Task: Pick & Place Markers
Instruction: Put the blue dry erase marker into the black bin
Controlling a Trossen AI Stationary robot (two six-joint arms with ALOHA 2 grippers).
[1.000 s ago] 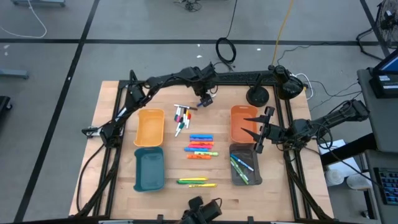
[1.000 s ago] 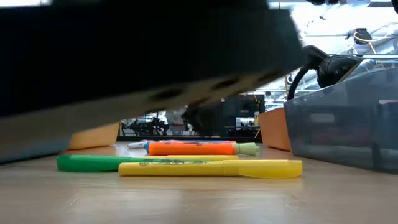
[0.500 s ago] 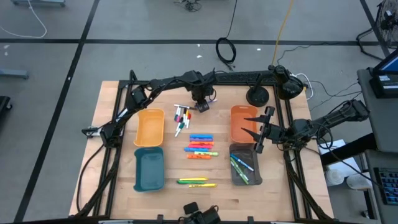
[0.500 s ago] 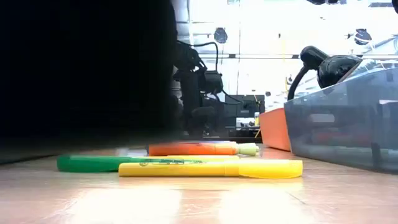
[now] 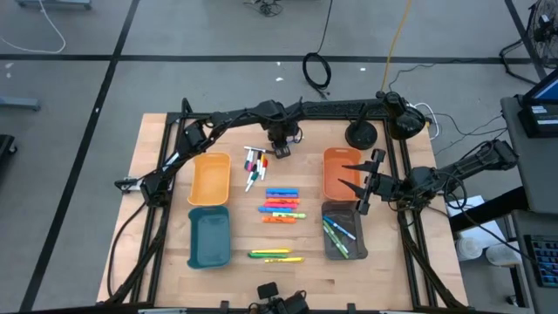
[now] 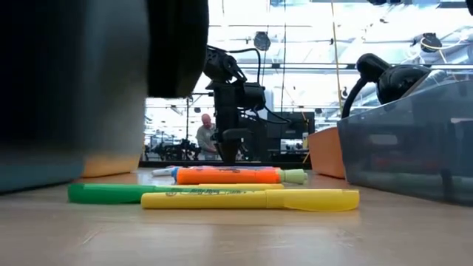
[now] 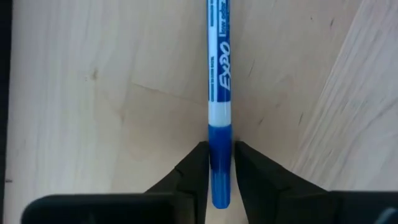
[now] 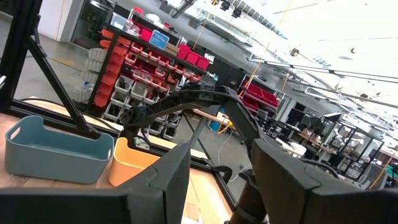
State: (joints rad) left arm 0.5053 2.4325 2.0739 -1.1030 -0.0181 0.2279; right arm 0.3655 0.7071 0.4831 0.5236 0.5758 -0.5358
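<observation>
A pale wooden tabletop (image 5: 166, 218) carries four trays; a yellow-orange tray (image 5: 210, 179) and a teal tray (image 5: 209, 237) sit on the left, an orange tray (image 5: 341, 172) and a clear grey tray (image 5: 343, 230) holding a few markers on the right; highlighters (image 5: 281, 206) lie in a stack at the middle, a green and two yellow highlighters (image 5: 275, 255) near the front edge, thin white-bodied markers (image 5: 254, 163) toward the back; the left gripper (image 5: 281, 152) is down at the tabletop just beside that thin cluster, its fingers (image 7: 198, 163) pinching the blue cap end of a blue marker (image 7: 219, 74) lying flat on the wood; the right gripper (image 5: 351, 181) hovers over the orange tray, fingers spread.
</observation>
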